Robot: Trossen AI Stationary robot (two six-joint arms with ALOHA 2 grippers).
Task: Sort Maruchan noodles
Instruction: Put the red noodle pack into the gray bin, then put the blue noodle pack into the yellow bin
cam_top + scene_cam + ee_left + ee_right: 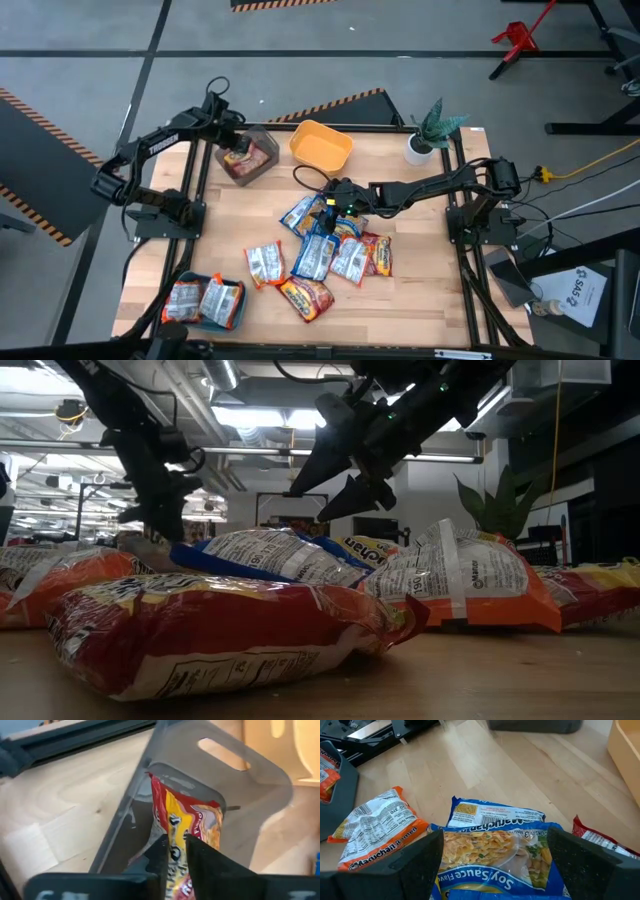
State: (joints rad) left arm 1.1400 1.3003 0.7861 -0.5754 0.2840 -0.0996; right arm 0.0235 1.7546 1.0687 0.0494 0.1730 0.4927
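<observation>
My left gripper (233, 142) is over the grey bin (265, 140) at the table's far left, shut on a red-and-yellow noodle packet (187, 820) that lies in the bin (250, 805). Several Maruchan noodle packets (325, 255) lie heaped flat on the table's middle. My right gripper (328, 205) hangs open just above the heap's far side. Its fingers stand wide on either side of a blue-and-yellow packet (495, 845) without touching it. An orange-and-silver packet (380, 835) lies beside it. My left gripper pinches the red-and-yellow packet between its two fingers (157, 855). The fingers slant down from above. The packet lies inside the grey bin with its broad face up.
A yellow bin (320, 145) stands at the far middle, right of the grey one. A teal bin (240, 310) at the near left corner holds two orange-and-silver packets. A potted plant (430, 135) stands at the far right corner.
</observation>
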